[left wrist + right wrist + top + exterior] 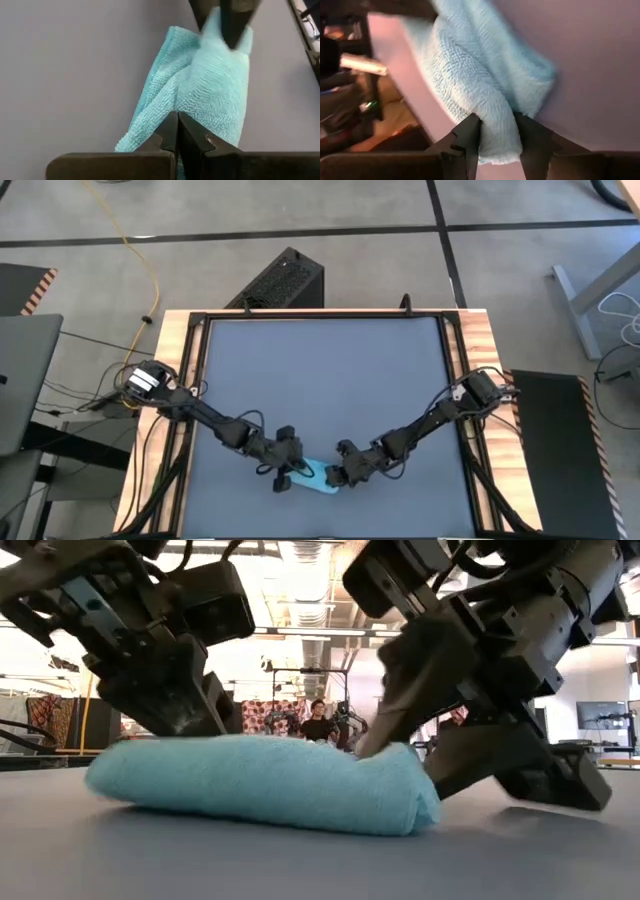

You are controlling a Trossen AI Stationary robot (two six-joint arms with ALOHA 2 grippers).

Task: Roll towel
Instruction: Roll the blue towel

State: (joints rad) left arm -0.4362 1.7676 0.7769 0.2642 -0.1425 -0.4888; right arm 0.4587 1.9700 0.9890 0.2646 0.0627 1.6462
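The light blue towel [316, 478] lies rolled into a short thick bundle on the dark grey tabletop, close to the near edge; it also shows in the low view [260, 785]. My left gripper [287, 476] is shut at the roll's left end [177, 131]. My right gripper [335, 477] is part open around the roll's right end [499, 137]. In the left wrist view the right gripper's fingers [225, 25] stand at the far end of the roll [210, 95]. My left gripper's shut fingers [170, 135] lie against the towel's left end [150, 125], slanting down from the table's left. No cloth shows between them, and I cannot tell whether they pinch a layer. My right gripper has a thick fold at the roll's right end [495, 120] between its two fingers, several layers. It slants down from the table's right. The roll lies on the table.
The table's near edge [320, 532] lies just in front of the towel. Wooden rails [480, 380] run along the sides. A black box [285, 280] stands beyond the far edge. A person [318, 722] stands far off in the room behind.
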